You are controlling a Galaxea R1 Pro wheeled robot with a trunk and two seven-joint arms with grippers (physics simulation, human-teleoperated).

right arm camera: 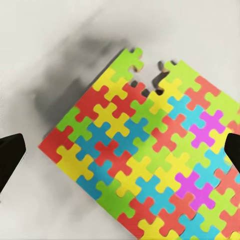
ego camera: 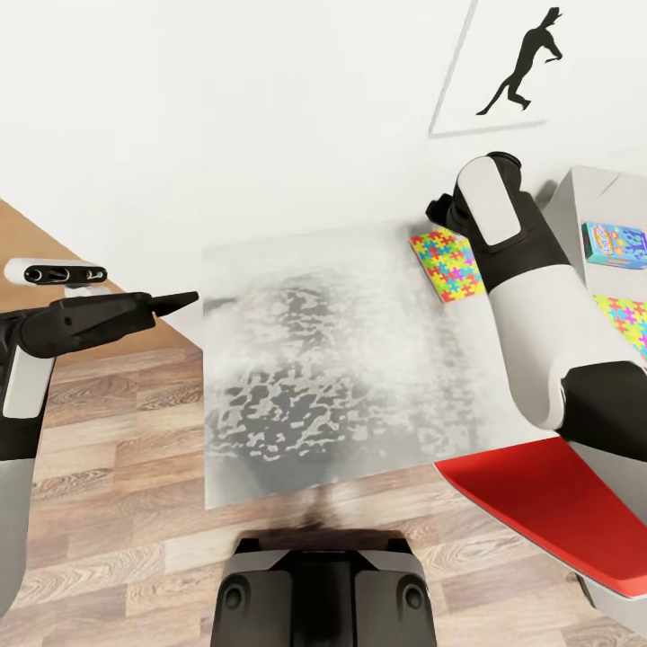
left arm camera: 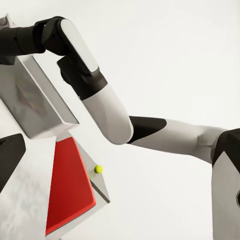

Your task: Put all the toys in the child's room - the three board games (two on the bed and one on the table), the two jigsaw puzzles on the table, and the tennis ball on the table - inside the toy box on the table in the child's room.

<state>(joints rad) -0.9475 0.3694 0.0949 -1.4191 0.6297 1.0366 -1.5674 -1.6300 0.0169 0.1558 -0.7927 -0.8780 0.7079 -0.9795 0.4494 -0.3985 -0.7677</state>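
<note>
The right gripper (right arm camera: 120, 150) hangs over one jigsaw puzzle (ego camera: 447, 263), which lies flat on the table (ego camera: 305, 359); to the right of this gripper stands the toy box (ego camera: 575, 211), with a board game (ego camera: 614, 244) and the second jigsaw puzzle (ego camera: 624, 322) in it; the left gripper (ego camera: 184, 298) is well apart, beyond the table's left edge.

The right arm (ego camera: 530, 296) hides its pincer and part of a jigsaw puzzle (ego camera: 447, 263).
</note>
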